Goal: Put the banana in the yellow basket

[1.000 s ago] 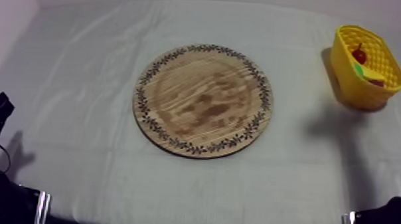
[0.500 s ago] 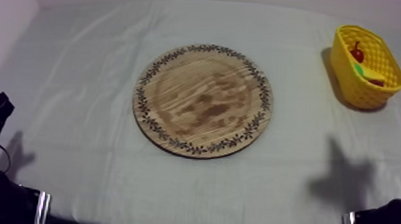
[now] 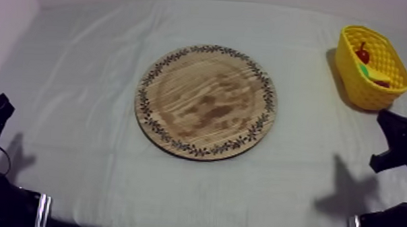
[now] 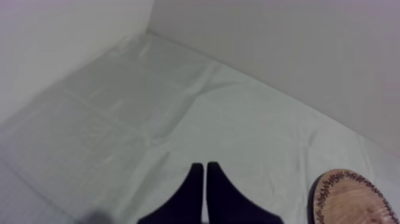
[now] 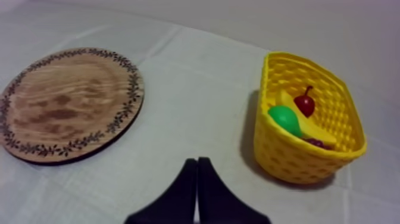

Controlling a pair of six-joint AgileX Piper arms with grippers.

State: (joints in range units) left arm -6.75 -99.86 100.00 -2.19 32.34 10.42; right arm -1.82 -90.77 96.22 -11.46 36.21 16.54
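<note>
The round wooden board with a dark leaf-patterned rim (image 3: 205,101) lies flat in the middle of the surface (image 3: 87,67), which is covered in a grey-white cloth, and nothing rests on it. The woven yellow basket (image 3: 376,88) stands well apart from the board, beyond its far right side. The yellow toy banana (image 5: 306,125) is inside that basket, leaning against the inner wall. A green pear (image 5: 284,118) touches it on the side toward the board, and a small red fruit (image 5: 305,105) with a dark stem sits just behind it. A dark reddish thing (image 5: 315,143) lies lower in the basket, too hidden to tell what it is.

The right pincer (image 5: 197,161) has its two black fingers pressed together into a narrow wedge, gripping nothing. It is above bare cloth, in front of the basket and well to the right of the board, touching neither. From above, the right arm (image 3: 403,144) is off the board's right side, nearer than the basket.

The left pincer (image 4: 204,167) is likewise a narrow wedge with nothing held, over bare cloth with the board's rim near it.
</note>
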